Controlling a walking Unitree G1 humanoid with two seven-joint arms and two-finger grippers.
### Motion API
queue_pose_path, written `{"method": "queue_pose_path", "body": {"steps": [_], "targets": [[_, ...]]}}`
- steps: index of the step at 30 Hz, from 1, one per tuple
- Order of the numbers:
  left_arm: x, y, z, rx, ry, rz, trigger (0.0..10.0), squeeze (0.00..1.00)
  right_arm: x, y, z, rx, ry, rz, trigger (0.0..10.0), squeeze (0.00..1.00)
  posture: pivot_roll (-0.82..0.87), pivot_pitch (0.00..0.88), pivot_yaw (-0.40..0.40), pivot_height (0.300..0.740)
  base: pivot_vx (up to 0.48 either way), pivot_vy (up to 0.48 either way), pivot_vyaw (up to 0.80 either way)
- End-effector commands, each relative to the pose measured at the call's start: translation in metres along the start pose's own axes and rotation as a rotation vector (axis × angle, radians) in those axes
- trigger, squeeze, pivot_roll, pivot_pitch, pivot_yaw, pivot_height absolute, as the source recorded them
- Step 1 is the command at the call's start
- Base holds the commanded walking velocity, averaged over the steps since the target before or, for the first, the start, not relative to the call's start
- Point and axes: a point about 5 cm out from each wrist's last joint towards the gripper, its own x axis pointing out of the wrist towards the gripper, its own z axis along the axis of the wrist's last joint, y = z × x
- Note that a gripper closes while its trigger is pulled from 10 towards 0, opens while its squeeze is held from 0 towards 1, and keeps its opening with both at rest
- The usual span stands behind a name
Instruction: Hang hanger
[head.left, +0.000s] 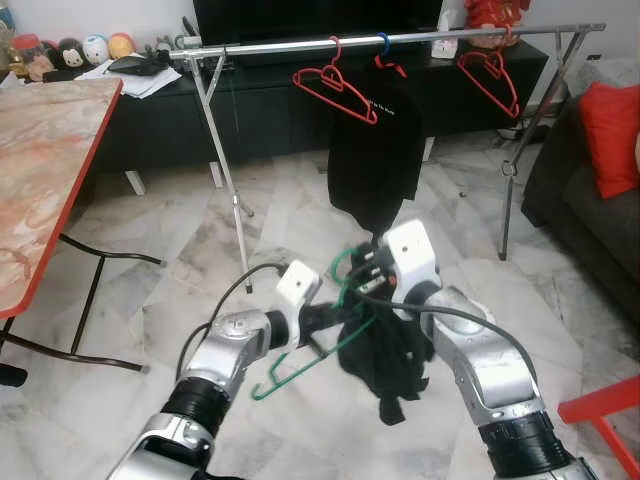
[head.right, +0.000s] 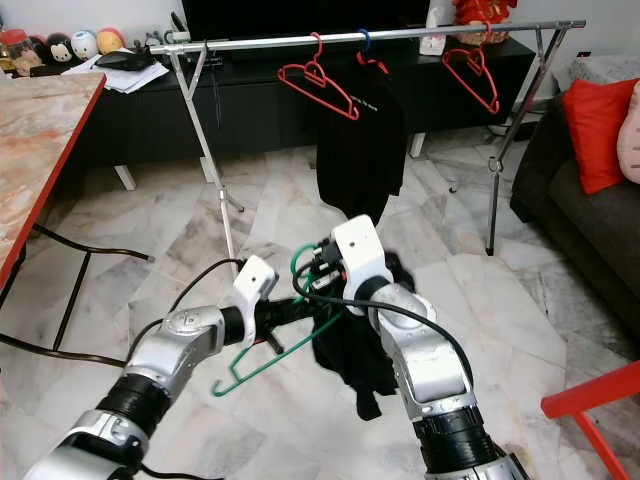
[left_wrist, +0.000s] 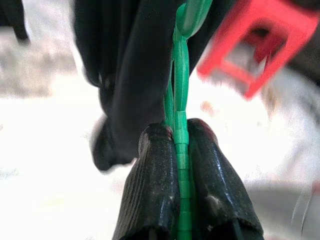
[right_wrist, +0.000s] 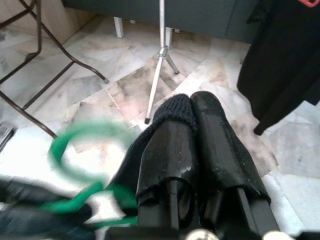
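Observation:
A green hanger (head.left: 300, 362) with a black garment (head.left: 392, 358) next to it hangs low between my two arms, above the marble floor. My left gripper (left_wrist: 181, 141) is shut on the hanger's green bar. My right gripper (right_wrist: 194, 107) is shut on a fold of the black garment, close to the hanger's hook (right_wrist: 82, 150). Ahead stands a metal clothes rail (head.left: 400, 42) carrying red hangers (head.left: 335, 88) and a black shirt (head.left: 375, 160) on its own hanger.
A marble-top folding table (head.left: 45, 170) with a red edge stands at the left. Behind the rail runs a black TV cabinet (head.left: 270, 100). A dark sofa with a red cushion (head.left: 610, 125) is at the right, and a red stool (head.left: 605, 410) sits near my right arm.

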Motion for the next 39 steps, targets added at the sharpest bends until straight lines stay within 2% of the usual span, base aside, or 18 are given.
{"method": "queue_pose_path", "body": {"steps": [1, 3, 7, 8, 12, 13, 18, 21, 23, 24, 26, 29, 30, 31, 32, 35, 38, 39], "targets": [[0.000, 0.003, -0.010, 0.021, 0.072, 0.054, 10.0, 0.00, 0.000, 0.001, 0.014, -0.014, -0.056, 0.004, 10.0, 0.00, -0.17, 0.037, 0.041, 0.740, 0.000, 0.000, 0.00], [0.000, 0.012, -0.004, -0.021, 0.018, 0.161, 10.0, 0.00, 0.000, 0.001, 0.014, -0.013, -0.056, 0.003, 10.0, 0.00, -0.17, 0.038, 0.041, 0.740, 0.000, 0.000, 0.00], [0.000, 0.019, 0.009, -0.037, -0.078, 0.241, 10.0, 0.00, 0.000, 0.001, 0.014, -0.017, -0.052, 0.004, 10.0, 0.00, -0.17, 0.038, 0.039, 0.740, 0.000, 0.000, 0.00], [0.000, 0.017, 0.015, -0.049, -0.126, 0.207, 10.0, 0.00, 0.000, 0.002, 0.014, -0.016, -0.051, 0.007, 10.0, 0.00, -0.17, 0.038, 0.039, 0.740, 0.000, 0.000, 0.00], [0.000, 0.012, 0.022, -0.068, -0.189, 0.135, 10.0, 0.00, 0.000, 0.003, 0.013, -0.016, -0.050, 0.010, 10.0, 0.00, -0.17, 0.038, 0.038, 0.740, 0.000, 0.000, 0.00], [-0.001, 0.008, 0.030, -0.076, -0.258, 0.093, 10.0, 0.00, 0.000, 0.003, 0.013, -0.017, -0.050, 0.012, 10.0, 0.00, -0.17, 0.038, 0.037, 0.740, 0.000, 0.000, 0.00], [-0.003, 0.006, 0.040, -0.102, -0.341, 0.054, 10.0, 0.00, 0.000, 0.007, 0.014, -0.008, -0.051, 0.025, 10.0, 0.00, -0.17, 0.039, 0.037, 0.740, 0.000, 0.000, 0.00], [-0.011, -0.006, 0.052, -0.168, -0.475, -0.117, 10.0, 0.00, 0.000, 0.008, 0.013, -0.011, -0.049, 0.031, 10.0, 0.00, -0.17, 0.038, 0.037, 0.740, 0.000, 0.000, 0.00], [-0.013, -0.010, 0.051, -0.173, -0.471, -0.169, 10.0, 0.00, -0.001, 0.007, 0.013, -0.015, -0.048, 0.031, 10.0, 0.00, -0.17, 0.039, 0.038, 0.740, 0.000, 0.000, 0.00], [-0.012, -0.010, 0.044, -0.143, -0.409, -0.156, 10.0, 0.00, -0.001, 0.006, 0.014, -0.013, -0.051, 0.025, 10.0, 0.00, -0.17, 0.039, 0.038, 0.740, 0.000, 0.000, 0.00], [-0.005, -0.001, 0.013, -0.004, -0.143, -0.024, 10.0, 0.00, -0.001, 0.001, 0.015, -0.014, -0.055, 0.011, 10.0, 0.00, -0.17, 0.039, 0.037, 0.740, 0.000, 0.000, 0.00], [-0.003, 0.013, -0.009, 0.059, 0.031, 0.144, 10.0, 0.00, -0.001, 0.000, 0.015, -0.020, -0.052, 0.009, 10.0, 0.00, -0.17, 0.039, 0.038, 0.740, 0.000, 0.000, 0.00], [-0.004, 0.019, -0.010, 0.018, 0.025, 0.210, 10.0, 0.00, 0.000, 0.000, 0.015, -0.023, -0.050, 0.008, 10.0, 0.00, -0.17, 0.039, 0.038, 0.740, 0.000, 0.000, 0.00], [-0.004, 0.019, -0.010, 0.018, 0.025, 0.210, 10.0, 0.00, 0.000, 0.000, 0.015, -0.023, -0.050, 0.008, 10.0, 0.00, -0.17, 0.039, 0.038, 0.740, 0.000, 0.000, 0.00], [-0.005, 0.022, -0.005, -0.037, -0.017, 0.257, 10.0, 0.00, -0.001, -0.001, 0.014, -0.024, -0.049, 0.006, 10.0, 0.00, -0.17, 0.041, 0.039, 0.740, 0.000, 0.000, 0.00], [-0.008, 0.028, -0.001, -0.057, -0.033, 0.330, 10.0, 0.00, -0.001, -0.001, 0.015, -0.020, -0.052, 0.000, 10.0, 0.00, -0.17, 0.041, 0.039, 0.740, 0.000, 0.000, 0.00], [-0.003, 0.021, 0.018, -0.105, -0.200, 0.242, 10.0, 0.00, -0.001, 0.000, 0.015, -0.022, -0.052, 0.008, 10.0, 0.00, -0.17, 0.040, 0.037, 0.740, 0.000, 0.000, 0.00], [-0.002, 0.020, 0.020, -0.114, -0.220, 0.226, 10.0, 0.00, -0.001, 0.000, 0.015, -0.022, -0.052, 0.009, 10.0, 0.00, -0.17, 0.040, 0.037, 0.740, 0.000, 0.000, 0.00]]}}
